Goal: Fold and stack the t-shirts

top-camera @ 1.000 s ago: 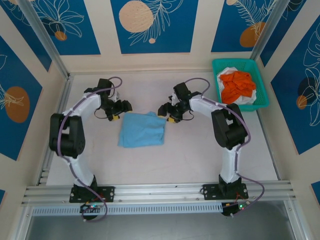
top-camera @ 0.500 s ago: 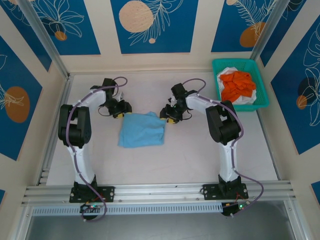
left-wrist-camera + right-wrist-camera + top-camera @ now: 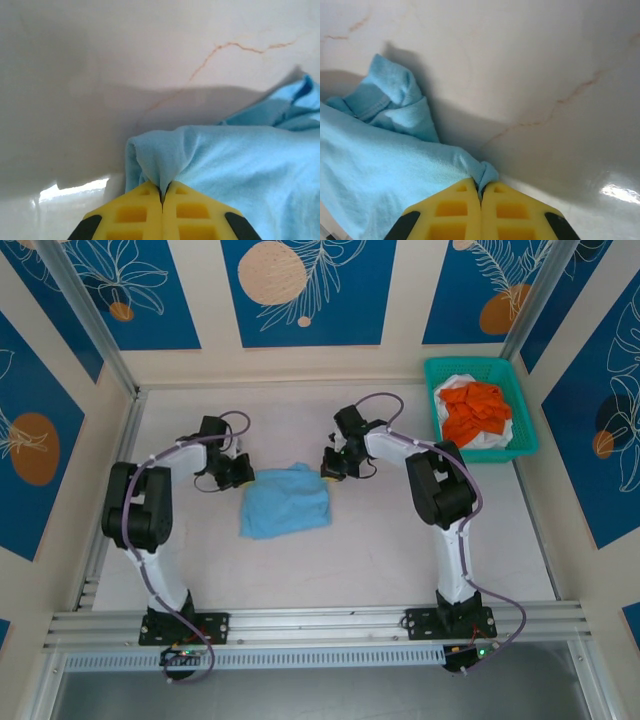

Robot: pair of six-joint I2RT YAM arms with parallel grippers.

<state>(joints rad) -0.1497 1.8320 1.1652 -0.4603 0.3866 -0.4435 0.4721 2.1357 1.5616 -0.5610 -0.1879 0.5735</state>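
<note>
Light blue t-shirt (image 3: pixel 287 502): lies as a folded packet on the table (image 3: pixel 390 550), at mid-table between the two arms, well apart from the basket.
Shirt relative to left gripper (image 3: pixel 243 472): the gripper sits at the packet's far-left corner, and the cloth spreads from it toward the right and the near edge.
Shirt relative to right gripper (image 3: pixel 328 466): the gripper sits at the far-right corner, and the cloth spreads from it toward the left and the near edge.
Left gripper state: its yellow fingers (image 3: pixel 135 216) are pressed together on a raised pinch of blue cloth, which stands up in a small peak above the tips.
Right gripper state: its jaws are likewise closed, nipping a small bunched fold at the blue shirt's edge.
Count, shirts: three, namely one light blue on the table, plus one orange t-shirt (image 3: pixel 475 410) and one white t-shirt (image 3: pixel 497 440).
Orange and white shirts: both are crumpled in the teal basket (image 3: pixel 478 364) at the far-right corner, the orange on top of the white.
Count, other: one basket, two grippers.
Long axis of blue shirt: the packet is nearly square, slightly wider across than deep; its far edge runs left to right between the two grippers.
Pointing: which way the collar faces cannot be told. The right wrist view shows a ribbed, bunched fold just left of the pinch.
</note>
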